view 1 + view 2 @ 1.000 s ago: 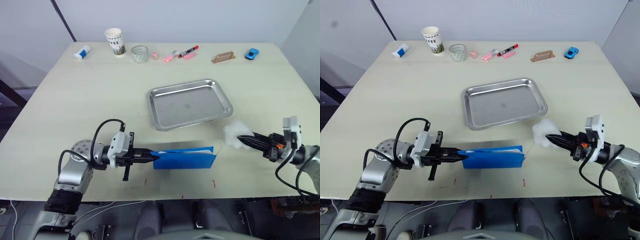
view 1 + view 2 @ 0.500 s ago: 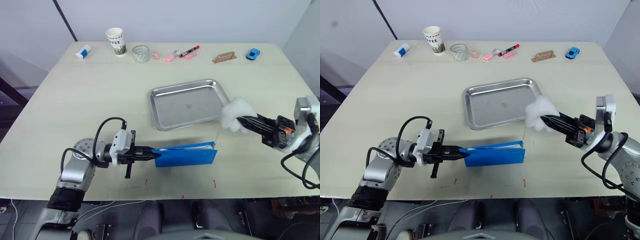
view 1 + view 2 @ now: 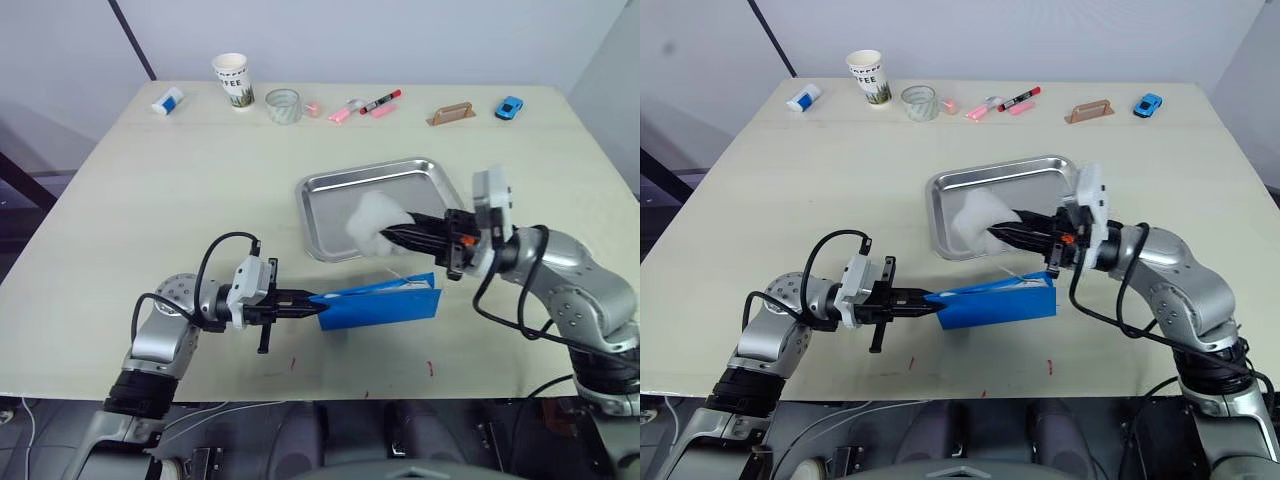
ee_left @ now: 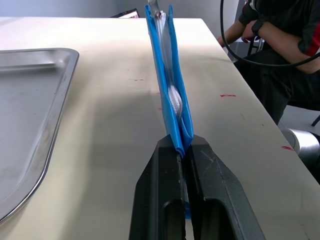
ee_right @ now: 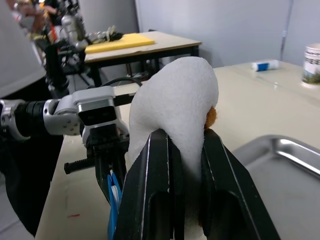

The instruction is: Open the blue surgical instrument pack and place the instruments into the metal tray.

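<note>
Pale table (image 3: 150,200) w/ grey wall behind; left end effector (image 3: 312,299) clamps blue pack (image 3: 385,303), right end effector (image 3: 388,236) grips white plush (image 3: 368,215)

I see a pale wooden table (image 3: 150,180) against a plain grey wall (image 3: 400,40), and a second table (image 5: 150,47) carrying a yellow board (image 5: 117,42).

Blue pack (image 3: 385,304), silver tray (image 3: 330,200)
</note>
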